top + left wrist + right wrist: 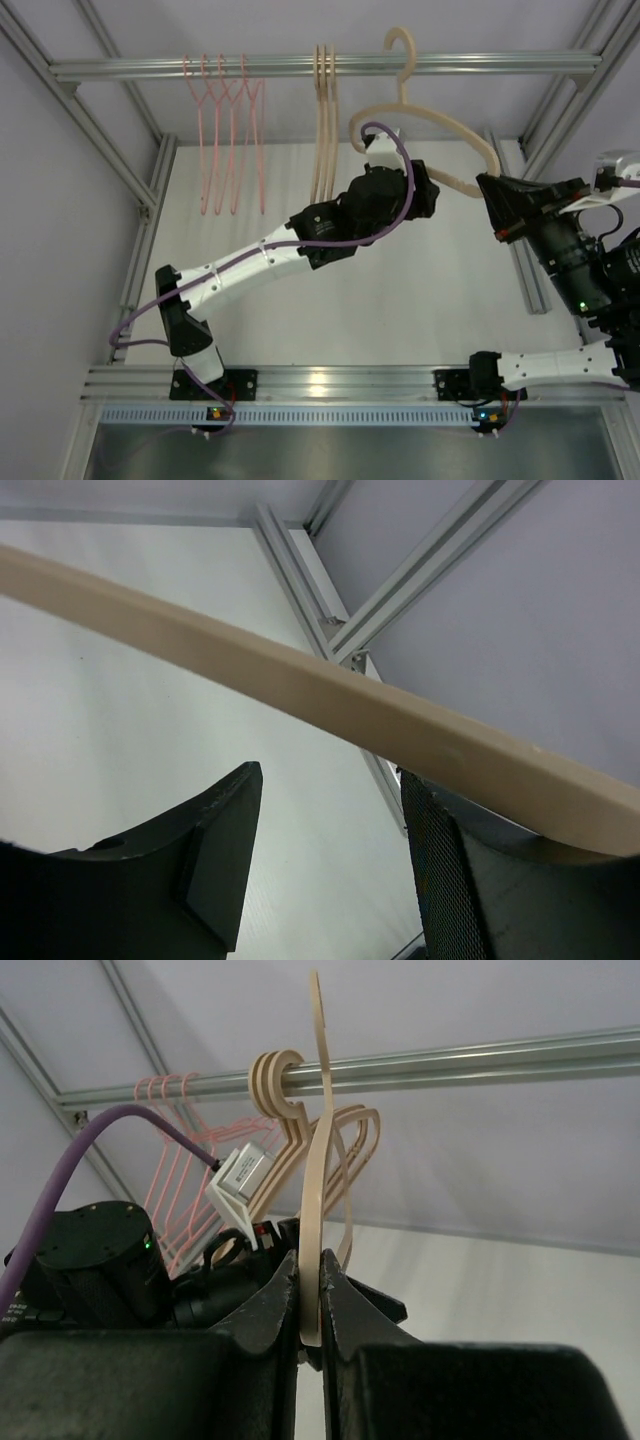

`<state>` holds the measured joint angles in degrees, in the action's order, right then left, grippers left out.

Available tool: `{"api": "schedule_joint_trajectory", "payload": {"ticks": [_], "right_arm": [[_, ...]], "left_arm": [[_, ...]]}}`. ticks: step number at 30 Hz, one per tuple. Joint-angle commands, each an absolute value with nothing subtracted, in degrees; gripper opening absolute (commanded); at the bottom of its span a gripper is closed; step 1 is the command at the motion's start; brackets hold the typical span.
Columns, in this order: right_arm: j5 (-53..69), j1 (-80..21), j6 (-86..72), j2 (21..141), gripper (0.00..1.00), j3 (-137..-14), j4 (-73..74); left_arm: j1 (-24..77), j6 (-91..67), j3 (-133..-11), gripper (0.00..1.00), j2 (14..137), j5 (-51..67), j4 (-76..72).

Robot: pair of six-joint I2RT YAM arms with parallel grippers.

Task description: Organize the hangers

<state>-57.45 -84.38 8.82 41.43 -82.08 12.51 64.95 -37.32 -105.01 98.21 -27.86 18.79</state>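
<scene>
While the right gripper (310,1272) clamps the thin edge of a thick beige rounded clothes hanger (300,685), its two black fingers are pressed nearly together with only the hanger's width between them. In the top view the grip falls at the far right end of that hanger's shoulder. From there the hanger arcs up and left toward its hook, which sits at the round aluminium rail (500,63). Whether the hook bears on the rail cannot be told. In the right wrist view the hanger stands edge-on and rises in front of the rail.

The left gripper (335,780) is under the left half of the same hanger, and its fingers are spread wide apart and grip nothing. In its own wrist view the beige bar crosses diagonally over the fingertips. The right-hand fingertip is hidden behind the bar, and the other one ends just short of it. Whether either finger touches the bar cannot be told.

Three more beige hangers (325,120) hang close together on the rail just left of the held one — their hooks are stacked side by side. Well to their left, a bunch of thin pink wire hangers (232,140) hangs on the same rail. Both arms reach out over the white table (350,315) below.
</scene>
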Motion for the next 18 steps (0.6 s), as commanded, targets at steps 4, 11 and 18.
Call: {"api": "schedule_joint_trajectory", "payload": {"ticks": [4,11,18], "right_arm": [[-56.78,-85.17,6.59,45.35,0.00,-79.80,8.53],[-56.60,-85.17,6.77,50.53,0.00,-82.00,8.44],[-56.95,-85.17,7.65,53.96,0.00,-82.97,7.21]], "left_arm": [[62.40,-37.53,-109.16,0.62,99.05,-25.58,18.19],[61.79,-37.88,-108.11,0.61,98.44,-25.22,18.72],[60.56,-39.20,-105.21,0.61,97.12,-24.26,18.63]]}}
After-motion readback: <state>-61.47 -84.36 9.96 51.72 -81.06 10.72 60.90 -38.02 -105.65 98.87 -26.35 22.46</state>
